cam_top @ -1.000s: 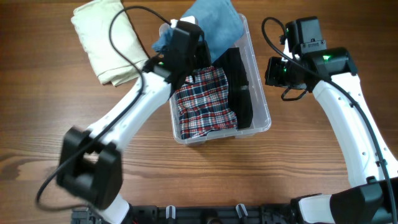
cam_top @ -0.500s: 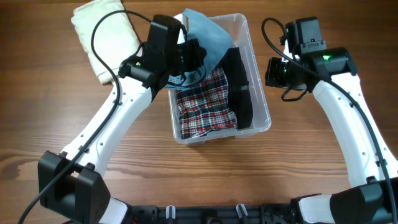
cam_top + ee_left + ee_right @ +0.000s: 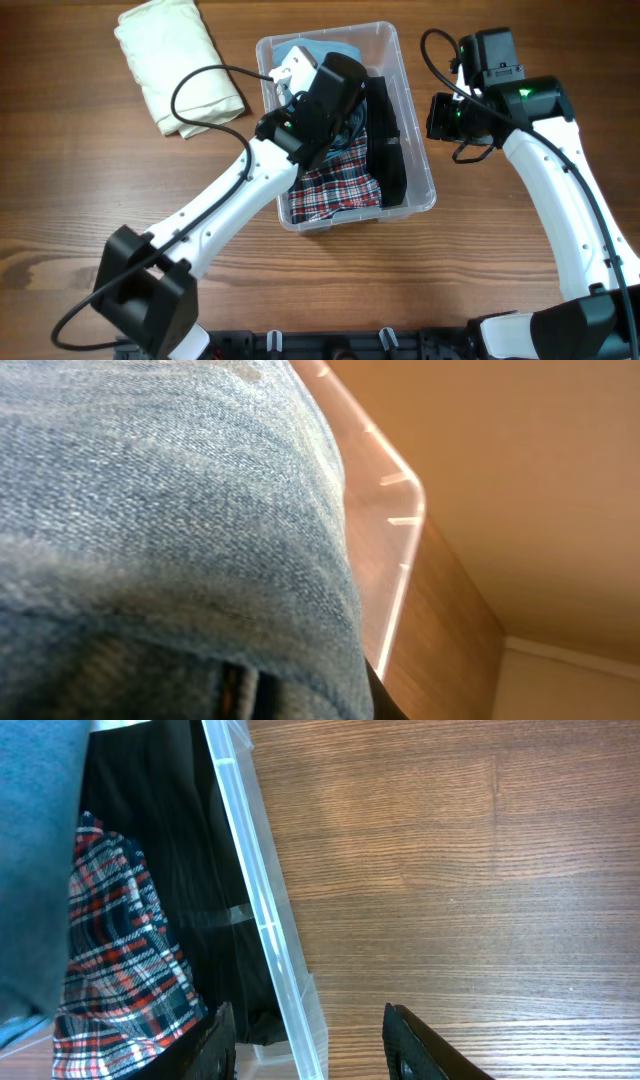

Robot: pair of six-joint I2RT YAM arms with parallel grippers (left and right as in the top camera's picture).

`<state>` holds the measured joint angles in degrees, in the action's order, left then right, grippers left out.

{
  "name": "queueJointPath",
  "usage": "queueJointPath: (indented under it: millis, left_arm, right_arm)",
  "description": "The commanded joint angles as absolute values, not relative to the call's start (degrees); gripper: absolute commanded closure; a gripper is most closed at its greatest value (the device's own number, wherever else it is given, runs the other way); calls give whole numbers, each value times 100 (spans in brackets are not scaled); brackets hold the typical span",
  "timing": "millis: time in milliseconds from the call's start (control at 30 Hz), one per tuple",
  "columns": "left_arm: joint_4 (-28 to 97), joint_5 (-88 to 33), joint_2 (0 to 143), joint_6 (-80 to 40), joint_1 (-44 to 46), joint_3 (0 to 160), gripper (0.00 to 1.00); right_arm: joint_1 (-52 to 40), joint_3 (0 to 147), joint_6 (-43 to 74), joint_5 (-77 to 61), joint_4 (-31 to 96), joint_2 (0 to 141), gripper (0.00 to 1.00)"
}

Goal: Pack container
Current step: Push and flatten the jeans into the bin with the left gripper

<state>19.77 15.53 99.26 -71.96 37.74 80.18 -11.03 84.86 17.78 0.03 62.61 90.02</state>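
Overhead view: a brown wood-grain counter (image 3: 80,230) is filling the frame, its grain running left to right.
Room: in the left wrist view a flat tan wall (image 3: 520,450) is showing beyond the counter's edge, with a pale strip crossing the lower right corner.
Container: the container (image 3: 427,180), clear hard plastic with a rounded rim, is sitting at the upper centre of the overhead frame, its long sides running up and down.
Contents: a red, white and navy plaid cloth (image 3: 335,190) is lying crumpled in the lower left of the bin. A black garment (image 3: 388,150) is running along the right wall. A blue denim piece (image 3: 310,52) is bunching at the upper end.
Denim texture: a coarse twill weave is filling most of the left wrist view, pressing up to the glossy clear rim.
Cream cloth: a soft folded bundle (image 3: 180,65) is resting at the upper left, apart from the bin.
Left arm: the white left arm (image 3: 220,215) is slanting from the lower left into the bin's upper half.
Left jaws: they are sitting hidden under the wrist and the denim, so I cannot tell their spread or hold.
Right arm: the white right arm (image 3: 560,190) is standing along the right edge.
Right jaws: they are partly open and gripping nothing. The black fingertips (image 3: 218,1038) are hanging just beside the bin's right wall.
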Motion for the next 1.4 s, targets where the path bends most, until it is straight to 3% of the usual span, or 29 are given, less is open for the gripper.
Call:
queueJointPath:
  millis: [0,167,267,300,367,433,533,700,800,1000,1100,1300,1333,1367]
  left_arm:
    - [1809,1789,10009,-7105,3771,8103,1]
    - [1470,2108,8702,-5669,3732,8103,0]
    - [1175,1861,8525,-4032,3511,8101,1]
    - [1208,1498,8552,-3918,3380,8101,7]
    - [1118,1243,8600,-3918,3232,8101,37]
    - [1131,1116,8761,-3918,3142,8101,96]
    - [1846,89,9498,-3922,3098,8101,96]
    - [4346,-937,11690,-4390,3199,8088,96]
    - [4152,-2386,12648,-4370,3096,8088,96]
    - [4095,-1868,11957,-4023,2569,8184,96]
    - [4178,-1546,11461,-3743,2143,8184,80]
    - [4224,-1503,10038,-2711,1909,8184,69]
    - [4248,-1389,9762,-2626,1876,8184,65]
    - [4270,-1138,9417,-2567,1809,8184,53]
  right_arm:
    - [-1074,8473,1793,-5,6270,9054,52]
    - [-1074,8473,1798,-3,6219,9054,52]
    - [-1074,8473,1800,-5,6217,9054,52]
    - [-1074,8473,1798,-5,6219,9054,52]
    - [-1074,8473,1802,-5,6230,9054,52]
    - [-1074,8473,1802,-8,6243,9054,52]
    - [-1076,8473,1802,-10,6243,9054,52]
    - [-1085,8473,1804,-8,6261,9054,52]
    - [-1085,8473,1800,-5,6329,9054,52]
    - [-1085,8473,1798,-5,6329,9054,52]
    - [-1085,8473,1802,-5,6326,9054,52]
    - [-808,8473,1787,268,5900,9054,53]
    - [-742,8473,1791,381,5918,9054,54]
    - [-698,8466,1802,427,6020,9067,58]
